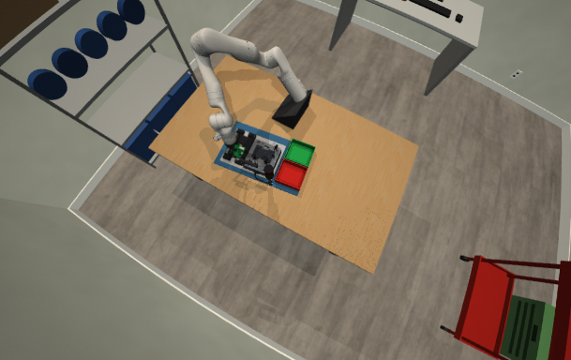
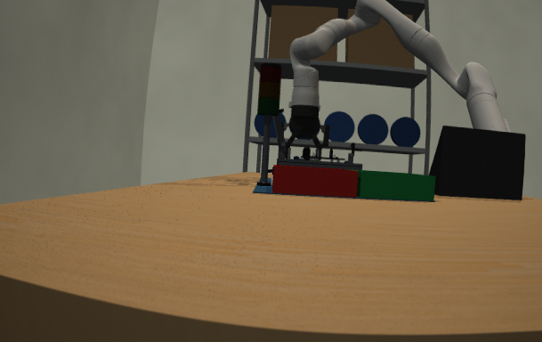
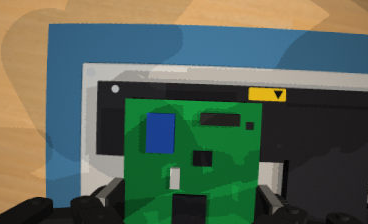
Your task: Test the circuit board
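Note:
My gripper (image 1: 235,146) (image 2: 303,153) (image 3: 189,198) is shut on the green circuit board (image 1: 239,150) (image 3: 225,170), one finger at each side edge. The board is raised above the dark tray (image 3: 110,120), component side up. A blue part, dark chips and a small white part show; its lower portion is out of the wrist view. The tester (image 1: 265,154) stands right of the tray in the top view; its pins and lid position are unclear. The signal light (image 1: 269,172) (image 2: 270,89) looks unlit. The green bin (image 1: 299,153) (image 2: 396,185) and red bin (image 1: 291,174) (image 2: 315,181) look empty.
The signal light's post (image 2: 265,151) stands upright near the tester and red bin. A blue mat (image 3: 65,125) lies beneath the fixtures. The black robot base (image 1: 292,112) (image 2: 479,165) stands behind them. A yellow label (image 3: 267,94) with a black triangle marks the tray area.

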You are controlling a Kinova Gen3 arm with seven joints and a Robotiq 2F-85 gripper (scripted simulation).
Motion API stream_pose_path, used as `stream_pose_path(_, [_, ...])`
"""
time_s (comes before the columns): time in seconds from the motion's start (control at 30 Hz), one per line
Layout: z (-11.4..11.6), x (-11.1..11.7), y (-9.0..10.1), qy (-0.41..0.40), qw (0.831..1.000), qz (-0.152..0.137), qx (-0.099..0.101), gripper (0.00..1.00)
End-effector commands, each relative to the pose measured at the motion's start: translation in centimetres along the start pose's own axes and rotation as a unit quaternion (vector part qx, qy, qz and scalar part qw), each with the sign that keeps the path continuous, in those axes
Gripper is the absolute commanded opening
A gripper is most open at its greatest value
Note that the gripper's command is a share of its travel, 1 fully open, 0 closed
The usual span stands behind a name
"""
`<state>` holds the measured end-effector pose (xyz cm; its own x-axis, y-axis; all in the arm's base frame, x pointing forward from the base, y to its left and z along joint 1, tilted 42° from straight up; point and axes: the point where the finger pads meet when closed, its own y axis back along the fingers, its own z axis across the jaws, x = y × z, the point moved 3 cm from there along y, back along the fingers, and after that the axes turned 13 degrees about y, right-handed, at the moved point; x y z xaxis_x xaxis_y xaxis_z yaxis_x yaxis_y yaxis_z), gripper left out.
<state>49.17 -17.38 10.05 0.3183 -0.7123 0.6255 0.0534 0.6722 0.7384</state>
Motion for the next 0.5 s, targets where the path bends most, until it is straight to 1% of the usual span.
stream_pose_path(0.0, [-0.3,0.1,0.8,-0.001,1.000,0.001,0.006,0.77])
stream_pose_path(0.27, [-0.3,0.1,4.4,-0.001,1.000,0.001,0.006,0.77])
stream_pose_path(0.37, [-0.3,0.1,5.3,-0.001,1.000,0.001,0.006,0.77])
stream_pose_path(0.47, [-0.3,0.1,5.8,-0.001,1.000,0.001,0.006,0.77])
